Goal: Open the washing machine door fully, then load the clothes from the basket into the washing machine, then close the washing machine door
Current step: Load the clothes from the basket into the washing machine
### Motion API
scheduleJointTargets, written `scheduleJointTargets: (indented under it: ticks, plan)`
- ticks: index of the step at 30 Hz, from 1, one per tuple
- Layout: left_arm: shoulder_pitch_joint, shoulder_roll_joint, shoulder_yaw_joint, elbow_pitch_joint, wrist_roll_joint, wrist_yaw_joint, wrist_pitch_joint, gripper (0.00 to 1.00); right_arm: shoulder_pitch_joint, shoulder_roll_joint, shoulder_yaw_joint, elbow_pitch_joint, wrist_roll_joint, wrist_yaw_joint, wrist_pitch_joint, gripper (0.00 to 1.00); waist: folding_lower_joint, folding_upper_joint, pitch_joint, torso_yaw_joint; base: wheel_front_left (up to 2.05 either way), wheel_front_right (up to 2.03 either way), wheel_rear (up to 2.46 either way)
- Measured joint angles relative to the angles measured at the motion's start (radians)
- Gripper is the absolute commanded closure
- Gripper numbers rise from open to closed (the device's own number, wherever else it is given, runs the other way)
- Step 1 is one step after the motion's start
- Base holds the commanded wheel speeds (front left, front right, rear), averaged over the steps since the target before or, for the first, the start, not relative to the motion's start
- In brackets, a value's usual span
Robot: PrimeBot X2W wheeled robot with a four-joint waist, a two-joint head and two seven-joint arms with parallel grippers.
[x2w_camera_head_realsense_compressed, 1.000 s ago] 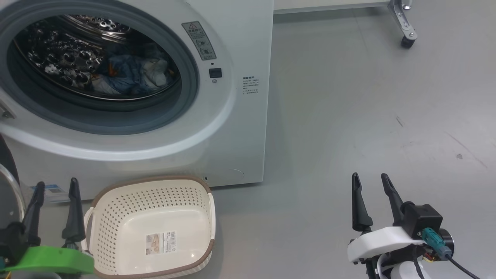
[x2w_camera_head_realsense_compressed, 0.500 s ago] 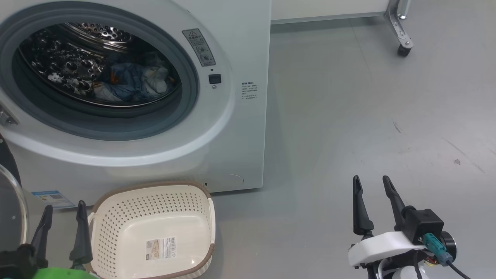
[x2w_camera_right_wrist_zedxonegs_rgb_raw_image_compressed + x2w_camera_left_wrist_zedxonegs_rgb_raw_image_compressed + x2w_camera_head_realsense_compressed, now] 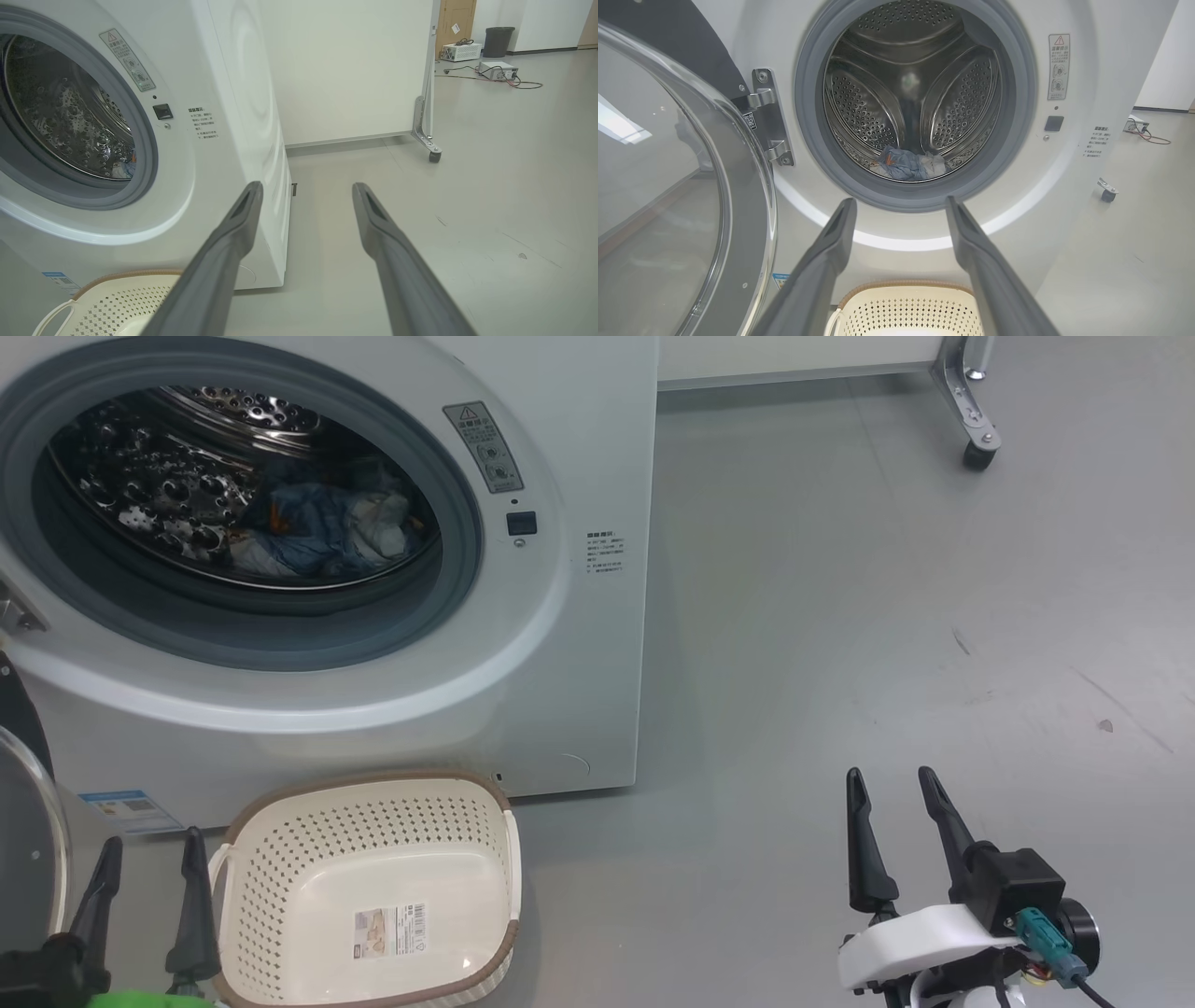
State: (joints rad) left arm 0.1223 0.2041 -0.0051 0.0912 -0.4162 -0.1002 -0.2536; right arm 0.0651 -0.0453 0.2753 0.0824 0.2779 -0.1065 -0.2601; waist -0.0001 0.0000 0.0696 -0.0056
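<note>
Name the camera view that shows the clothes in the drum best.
Head view: the clothes look largest, blue and white folds distinct. Left wrist view shows a smaller heap low in the drum. Right wrist view catches a sliver past the gasket.

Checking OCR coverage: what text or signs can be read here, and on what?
Nothing legible enough to quote.
Warning sticker on the washing machine: red triangle sign, text too small.
Printed block right of it: blurred.
Blue sticker low on the front: unreadable.
Label in the basket: barcode, text too small.

The washing machine (image 3: pixel 560 644) is white, its gasket (image 3: pixel 459 560) grey. The basket (image 3: pixel 308 831) is cream, perforated, brown-rimmed. The clothes (image 3: pixel 317 527) are blue and white.
</note>
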Motion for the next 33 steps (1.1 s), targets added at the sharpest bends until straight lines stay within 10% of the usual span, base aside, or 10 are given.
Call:
scheduleJointTargets:
  ticks: [33]
  plan:
    - [0.004,-0.049,0.028,0.002,0.049,-0.020,0.000,0.00,0.000,0.000,0.014,-0.011,-0.023,0.000,0.000,0.00,0.0000,0.0000,0.013,0.013,0.00,0.00,0.00]
